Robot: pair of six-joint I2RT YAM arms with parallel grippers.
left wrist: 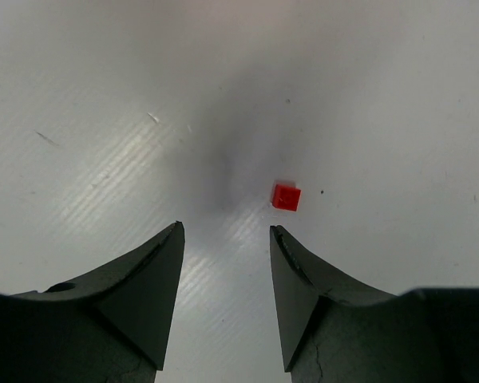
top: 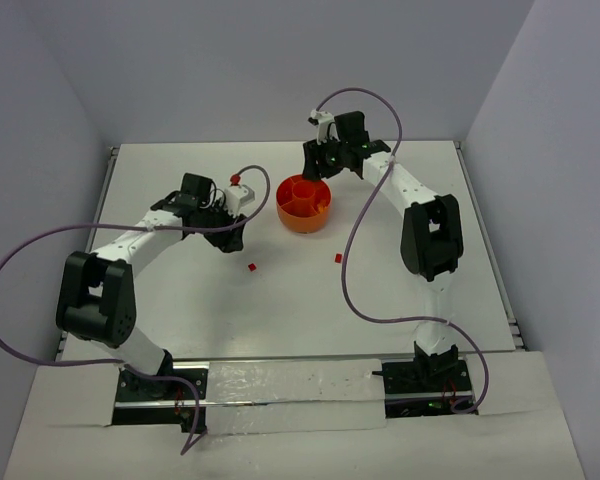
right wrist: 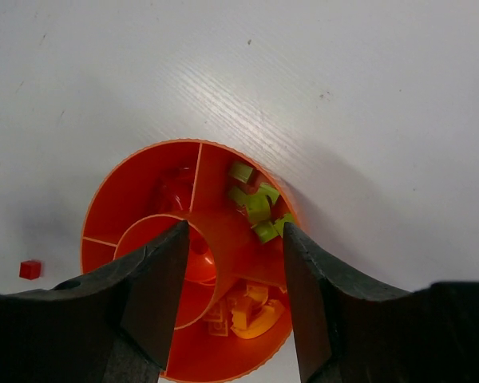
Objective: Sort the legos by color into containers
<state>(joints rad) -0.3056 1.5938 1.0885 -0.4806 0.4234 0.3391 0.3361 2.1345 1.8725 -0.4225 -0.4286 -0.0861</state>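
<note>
Green bricks (right wrist: 255, 206) sit heaped in one compartment of the orange bowl (right wrist: 120, 207), with yellow pieces (right wrist: 251, 313) in the compartment beside it. A reddish shape in a third compartment is too blurred to make out. The bowl stands on the white table (left wrist: 104, 120), toward the far middle, between the two arms.

Two bits are not yet sorted. One red brick (left wrist: 286, 196) lies on the table near the bowl on the left arm's side, and a second red brick (top: 338, 258) lies apart from it, nearer the right arm. Both are tiny, square and glossy, and they lie flat.

The left end effector (left wrist: 226, 229) hangs above the first brick with its fingers moderately apart and nothing between them. The brick shows just ahead of the right-hand fingertip, not in the gap. The step in hand looks like picking up this brick.

To do it well, the arm should shift until the brick is centred between the tips. It should then come down until the tips nearly meet the table and close slowly. A part this small and slick could squirt out sideways if pinched off-centre.

The right end effector (right wrist: 235, 227) hovers over the bowl, fingers spread and empty.
</note>
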